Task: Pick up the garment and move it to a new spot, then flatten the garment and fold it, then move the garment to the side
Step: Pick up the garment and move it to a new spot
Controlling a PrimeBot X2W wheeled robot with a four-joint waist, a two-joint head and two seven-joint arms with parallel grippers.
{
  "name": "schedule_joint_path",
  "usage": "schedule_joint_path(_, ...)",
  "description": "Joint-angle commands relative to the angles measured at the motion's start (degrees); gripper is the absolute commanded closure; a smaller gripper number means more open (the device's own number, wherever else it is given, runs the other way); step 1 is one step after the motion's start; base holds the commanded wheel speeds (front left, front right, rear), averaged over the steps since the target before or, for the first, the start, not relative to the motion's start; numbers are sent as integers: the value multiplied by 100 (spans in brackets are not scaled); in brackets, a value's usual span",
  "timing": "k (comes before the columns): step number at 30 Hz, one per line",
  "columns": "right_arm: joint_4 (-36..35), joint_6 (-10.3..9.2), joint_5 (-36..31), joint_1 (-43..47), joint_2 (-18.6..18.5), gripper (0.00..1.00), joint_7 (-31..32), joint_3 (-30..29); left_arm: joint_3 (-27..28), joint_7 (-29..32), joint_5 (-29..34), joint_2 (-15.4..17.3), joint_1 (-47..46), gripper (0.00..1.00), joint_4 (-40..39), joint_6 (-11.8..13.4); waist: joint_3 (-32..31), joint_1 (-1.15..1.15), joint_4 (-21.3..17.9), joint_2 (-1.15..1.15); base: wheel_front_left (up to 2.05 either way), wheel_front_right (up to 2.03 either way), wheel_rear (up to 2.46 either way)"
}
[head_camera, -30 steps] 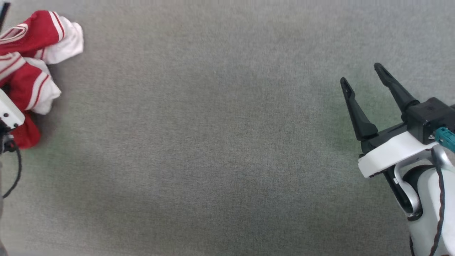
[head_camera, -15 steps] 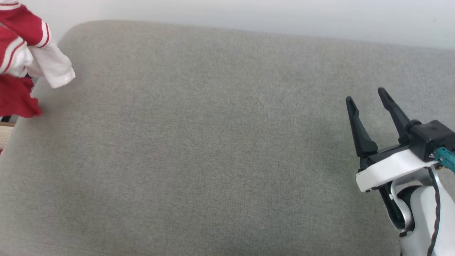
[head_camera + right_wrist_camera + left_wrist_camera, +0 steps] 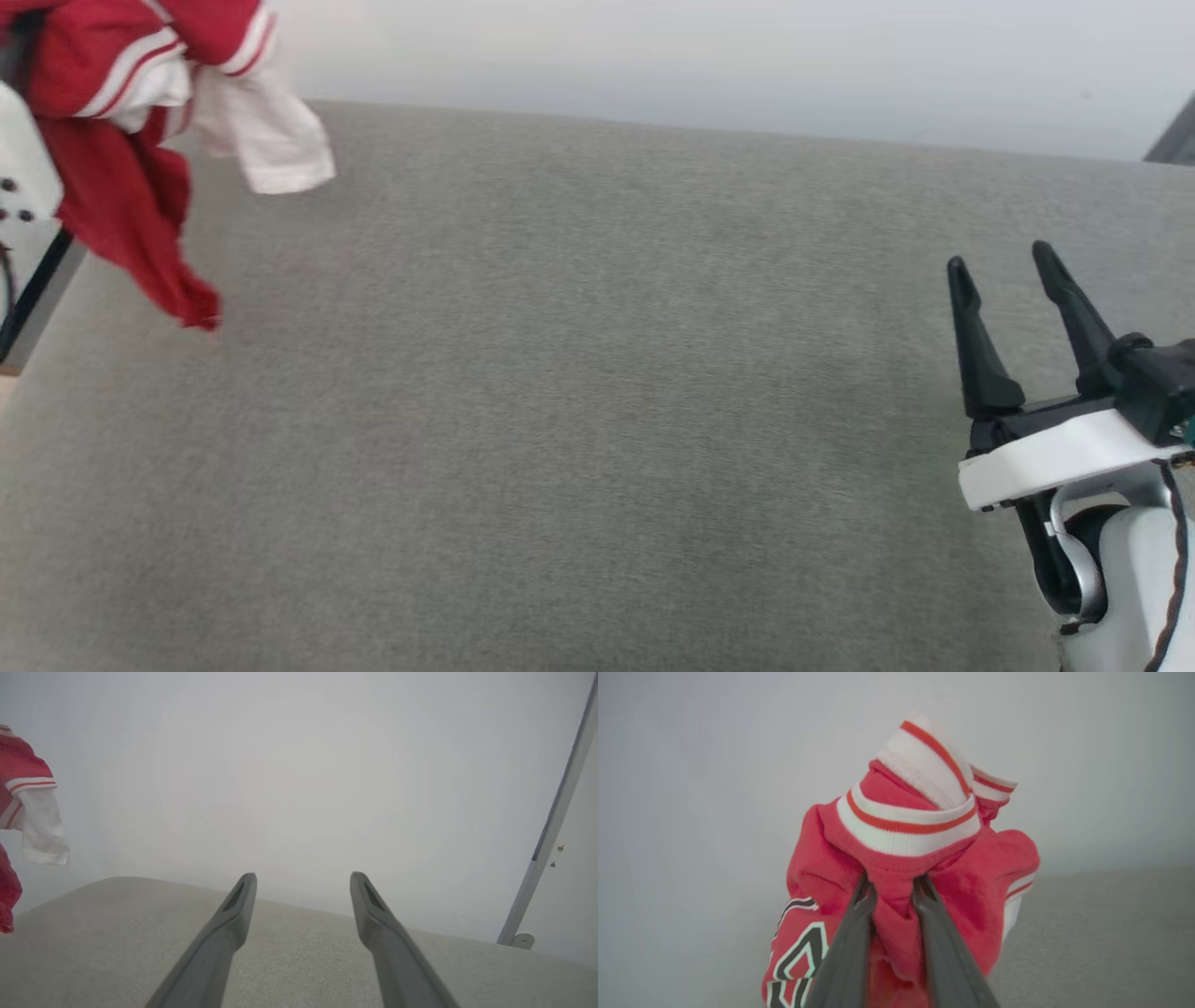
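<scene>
A grey woven cushion (image 3: 560,420) covers most of the head view, its far edge crossing the upper part of the frame. In the right wrist view its corner rounds off at the left. Behind it stands a plain pale wall (image 3: 700,56). At the right of the right wrist view a slim grey pole (image 3: 556,816) slants up the frame. It ends low in a small round bracket (image 3: 522,940), with two small screws (image 3: 560,848) just beside the pole.

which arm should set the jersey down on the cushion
Left. The left end effector is shut on the garment above the grey cushion; the right end effector stands open, empty, far across.
</scene>
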Motion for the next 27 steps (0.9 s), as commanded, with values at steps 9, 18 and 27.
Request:
schedule_joint_path(9, -94, -4, -76, 168, 230, 0, -180, -421, -178, 973, -426, 26, 772, 100, -2233, 325, -14, 0, -831, 0, 0, 0, 0)
schedule_joint_path(18, -143, -3, -100, 335, 366, 0, -249, -712, -418, 1712, -612, -27, 1314, 100, -3900, 753, 45, 0, -1435, 0, 0, 0, 0)
schedule_joint_path(27, -62, -3, -65, 438, 512, 0, -316, -710, -966, 2219, -757, -247, 2046, 100, -4521, 1013, 173, 0, -1871, 0, 0, 0, 0)
